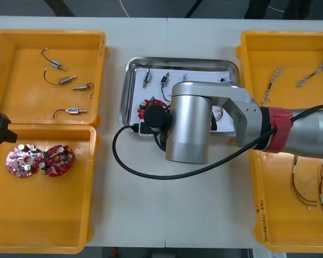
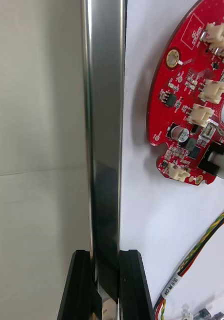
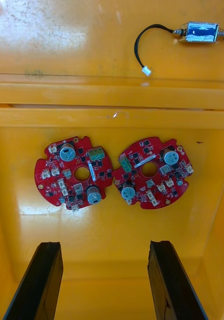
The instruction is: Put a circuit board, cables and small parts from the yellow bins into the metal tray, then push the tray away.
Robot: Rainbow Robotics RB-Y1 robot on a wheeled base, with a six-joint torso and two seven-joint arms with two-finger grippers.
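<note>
Right tool point(image 2: 105, 256) clamps metal tray point(image 2: 104, 125) rim on table point(image 1: 204, 215); left tool point(image 3: 105, 245) hovers.

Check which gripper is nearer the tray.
Right. The right gripper is shut on the tray rim. The left gripper hangs open above two boards in a bin, off to the tray's left.

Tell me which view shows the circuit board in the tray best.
The right wrist view: the circuit board lies close, beside the tray rim that the right gripper clamps. In the front view the right arm covers most of it. The left wrist view faces two other boards.
</note>
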